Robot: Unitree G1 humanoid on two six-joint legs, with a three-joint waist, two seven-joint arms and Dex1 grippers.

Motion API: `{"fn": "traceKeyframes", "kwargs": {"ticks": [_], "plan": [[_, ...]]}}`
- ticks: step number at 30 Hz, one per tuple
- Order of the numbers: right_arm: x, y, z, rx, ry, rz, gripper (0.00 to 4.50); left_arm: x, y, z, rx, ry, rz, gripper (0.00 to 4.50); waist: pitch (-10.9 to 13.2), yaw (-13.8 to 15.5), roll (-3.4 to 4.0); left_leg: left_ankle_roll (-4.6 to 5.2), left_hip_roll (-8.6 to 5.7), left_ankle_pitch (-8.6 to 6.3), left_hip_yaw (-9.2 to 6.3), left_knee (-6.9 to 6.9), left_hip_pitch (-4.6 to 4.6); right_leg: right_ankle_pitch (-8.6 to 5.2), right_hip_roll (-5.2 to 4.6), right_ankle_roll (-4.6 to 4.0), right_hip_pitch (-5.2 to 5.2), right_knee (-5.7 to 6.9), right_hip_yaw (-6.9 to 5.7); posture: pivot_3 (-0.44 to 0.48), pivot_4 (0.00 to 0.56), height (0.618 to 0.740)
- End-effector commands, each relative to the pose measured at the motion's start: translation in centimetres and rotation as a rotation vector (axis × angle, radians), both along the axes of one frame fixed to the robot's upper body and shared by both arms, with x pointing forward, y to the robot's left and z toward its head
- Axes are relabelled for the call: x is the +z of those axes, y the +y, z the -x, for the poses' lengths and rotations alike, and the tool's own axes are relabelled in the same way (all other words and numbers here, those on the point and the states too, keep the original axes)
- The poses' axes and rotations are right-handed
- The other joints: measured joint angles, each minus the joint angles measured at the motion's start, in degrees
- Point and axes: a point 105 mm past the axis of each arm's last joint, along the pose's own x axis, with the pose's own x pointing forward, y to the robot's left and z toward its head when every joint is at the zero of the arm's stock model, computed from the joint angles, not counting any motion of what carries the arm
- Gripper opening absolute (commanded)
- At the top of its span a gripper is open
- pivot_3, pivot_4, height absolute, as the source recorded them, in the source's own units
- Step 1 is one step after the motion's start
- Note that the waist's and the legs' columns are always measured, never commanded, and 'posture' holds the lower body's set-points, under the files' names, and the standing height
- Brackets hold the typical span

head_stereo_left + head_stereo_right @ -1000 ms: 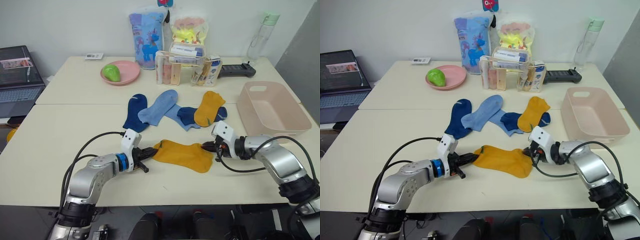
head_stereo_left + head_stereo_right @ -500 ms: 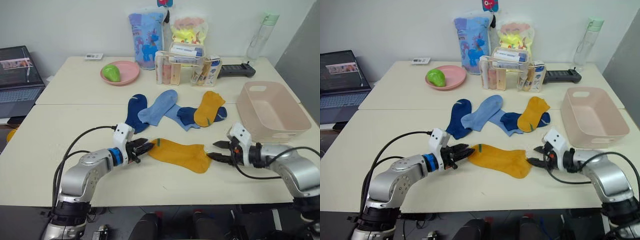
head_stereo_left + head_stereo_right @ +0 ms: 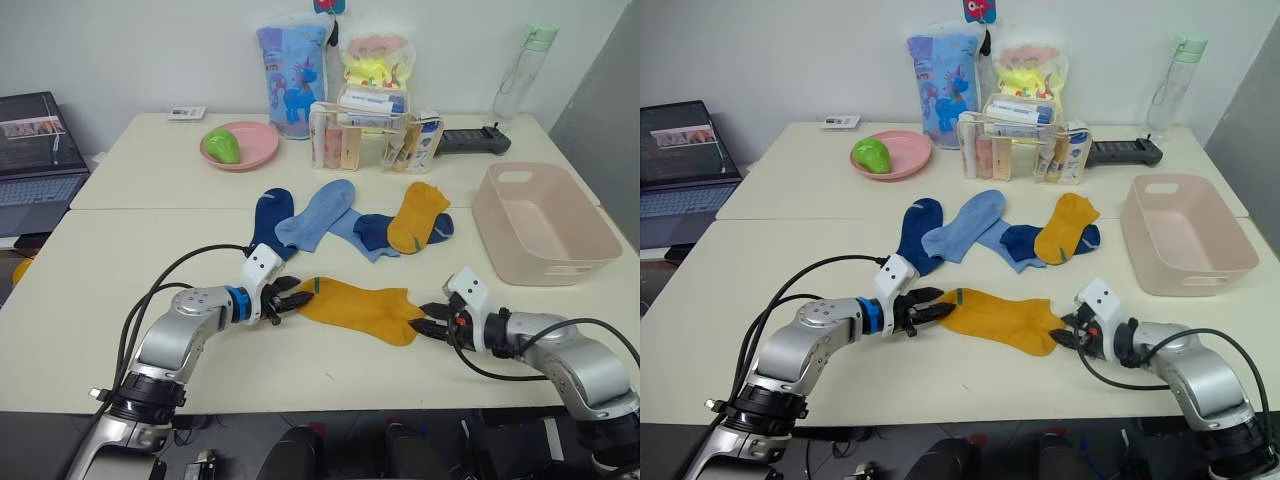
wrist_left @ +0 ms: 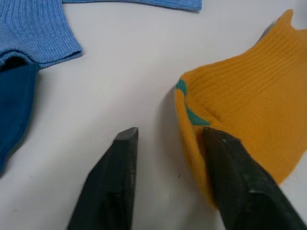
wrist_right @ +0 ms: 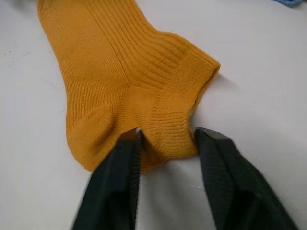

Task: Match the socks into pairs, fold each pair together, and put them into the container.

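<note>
A mustard yellow sock (image 3: 362, 309) lies flat near the table's front. My left gripper (image 3: 292, 297) is open at its left end. In the left wrist view one finger (image 4: 230, 172) rests against the sock's green-marked edge (image 4: 192, 115) and the other finger stands on bare table. My right gripper (image 3: 430, 323) is open at the sock's right end, its two fingers standing either side of that end (image 5: 168, 134). Farther back lie a navy sock (image 3: 268, 222), a light blue sock (image 3: 318, 212), a second light blue sock (image 3: 352, 232), a navy sock (image 3: 374, 230) and a mustard sock (image 3: 418, 215). The pink container (image 3: 585, 250) stands empty at the right.
A pink plate (image 3: 250, 155) with a green object sits at the back left, and a laptop (image 3: 35, 150) at the far left. A clear organiser (image 3: 372, 135), two printed bags (image 3: 295, 75), a bottle (image 3: 525, 65) and a black device (image 3: 475, 140) line the back.
Both grippers have closed in on the front mustard sock from its two ends after backing off, and both are open. The sock lies where it was.
</note>
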Motion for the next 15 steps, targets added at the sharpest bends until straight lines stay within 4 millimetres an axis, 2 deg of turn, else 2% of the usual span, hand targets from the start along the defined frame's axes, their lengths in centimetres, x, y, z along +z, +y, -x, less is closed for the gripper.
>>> {"fn": "traceKeyframes", "kwargs": {"ticks": [1, 3, 4, 12, 15], "plan": [[1.3, 0.4, 0.3, 0.018, -0.032, -0.035, 0.62, 1.2, 0.1, 0.3, -0.026, -0.031, 0.021, 0.98, 0.0, 0.0, 0.0, 0.0, 0.0, 0.0, 0.0, 0.0, 0.0, 0.0, 0.0, 0.0, 0.0, 0.0, 0.0, 0.0, 0.15, 0.74], [1.5, 0.3, 0.4, 0.017, -0.031, -0.037, 0.01, 1.1, 0.0, 1.1, -0.041, -0.002, 0.044, 0.34, 0.0, -0.1, 0.0, 0.01, 0.0, 0.0, 0.01, 0.0, 0.0, 0.0, 0.0, 0.0, 0.0, 0.0, 0.0, 0.0, 0.15, 0.74], [1.6, 0.2, 0.4, 0.02, -0.031, -0.037, 0.0, 1.1, 0.0, 1.3, -0.039, 0.013, 0.058, 0.01, 0.0, -0.2, 0.0, 0.01, 0.0, 0.0, 0.01, 0.0, 0.0, 0.0, 0.0, 0.0, 0.0, 0.0, 0.0, 0.0, 0.15, 0.74], [3.8, -0.6, 0.2, 0.063, -0.011, -0.042, 0.0, 1.6, -0.3, 4.5, 0.035, 0.177, 0.253, 0.01, 0.0, -0.4, 0.0, 0.08, 0.0, -0.04, 0.0, 0.0, 0.0, 0.0, 0.0, 0.0, 0.0, 0.0, 0.01, 0.0, 0.15, 0.74], [4.2, -0.7, 0.3, 0.066, 0.024, -0.063, 0.0, 1.4, -0.9, 5.1, 0.06, 0.19, 0.274, 0.01, 0.0, -0.3, 0.0, 0.1, 0.01, -0.05, -0.03, 0.0, 0.0, 0.0, 0.0, 0.01, 0.03, -0.01, -0.03, 0.0, 0.15, 0.74]]}}
